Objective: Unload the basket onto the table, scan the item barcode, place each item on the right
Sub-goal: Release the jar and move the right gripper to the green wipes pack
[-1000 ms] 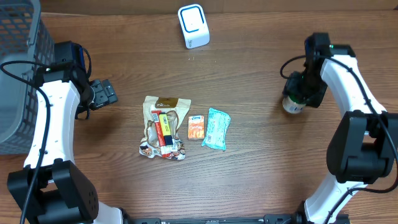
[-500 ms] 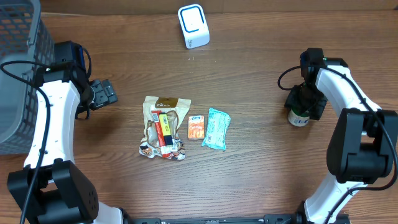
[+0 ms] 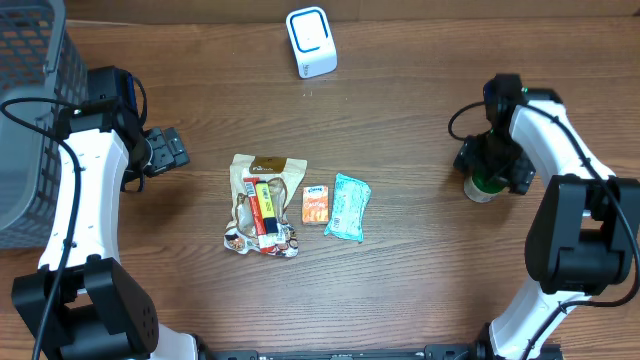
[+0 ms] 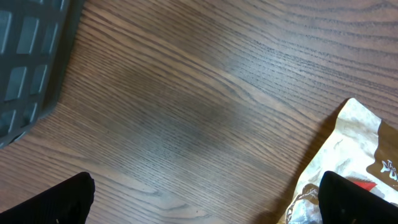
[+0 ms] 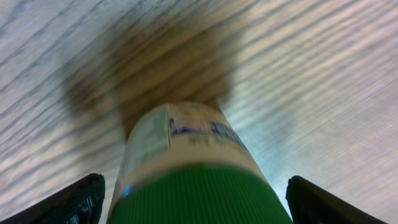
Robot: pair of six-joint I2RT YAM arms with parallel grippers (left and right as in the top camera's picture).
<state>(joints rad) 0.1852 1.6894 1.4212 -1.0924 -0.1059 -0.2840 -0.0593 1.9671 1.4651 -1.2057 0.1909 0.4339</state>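
Note:
A small bottle (image 3: 483, 186) with a green cap and a white label stands upright on the table at the right. My right gripper (image 3: 490, 160) hangs over it, open. In the right wrist view the bottle (image 5: 186, 149) fills the gap and both fingers (image 5: 74, 202) stand clear of its sides. The white and blue scanner (image 3: 311, 41) sits at the table's far edge. My left gripper (image 3: 168, 150) is open over bare wood at the left, with nothing between its fingers (image 4: 65, 199).
A tan snack bag (image 3: 264, 205), an orange packet (image 3: 316, 204) and a teal packet (image 3: 349, 207) lie in a row mid-table. The bag's edge (image 4: 360, 155) shows beside my left gripper. A grey mesh basket (image 3: 30, 120) stands at the far left.
My right gripper brought the bottle a little toward the near side, then opened and let go of it. The left arm has not moved.

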